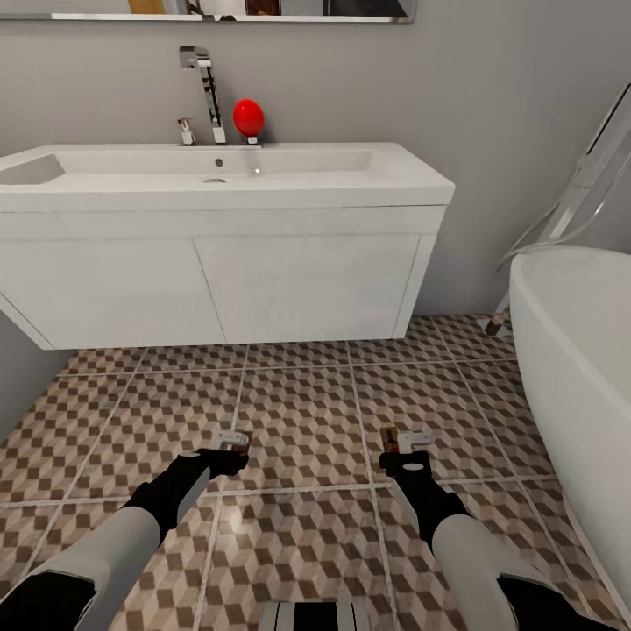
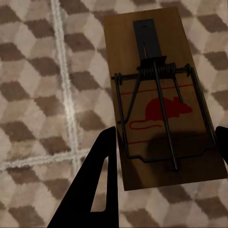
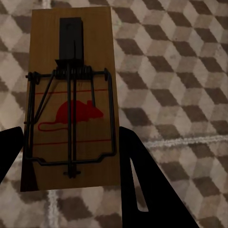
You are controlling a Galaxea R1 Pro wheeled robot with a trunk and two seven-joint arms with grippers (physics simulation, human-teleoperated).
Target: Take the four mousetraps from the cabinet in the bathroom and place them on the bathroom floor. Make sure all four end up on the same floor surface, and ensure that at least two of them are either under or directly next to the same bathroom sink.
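While both black-and-white arms reach low over the cube-patterned brown, beige and cream tiled floor point(image 1: 298, 421), each claw is clamped on a small tan wooden mousetrap with dark wire and a red mouse print. The left gripper point(image 1: 230, 457) holds the left mousetrap point(image 2: 164, 99) between its dark fingers point(image 2: 97, 185), pinching the board's long edges above the tiles. The right gripper point(image 1: 405, 459) grips the right mousetrap point(image 3: 71, 102) the same way, its fingers point(image 3: 142, 185) at the board's sides. Beyond them, the wide white trough sink point(image 1: 219, 180) with an angular chrome tap point(image 1: 203, 92) stands on its white vanity at the far wall. A white bathtub point(image 1: 578, 350) lies to the right.
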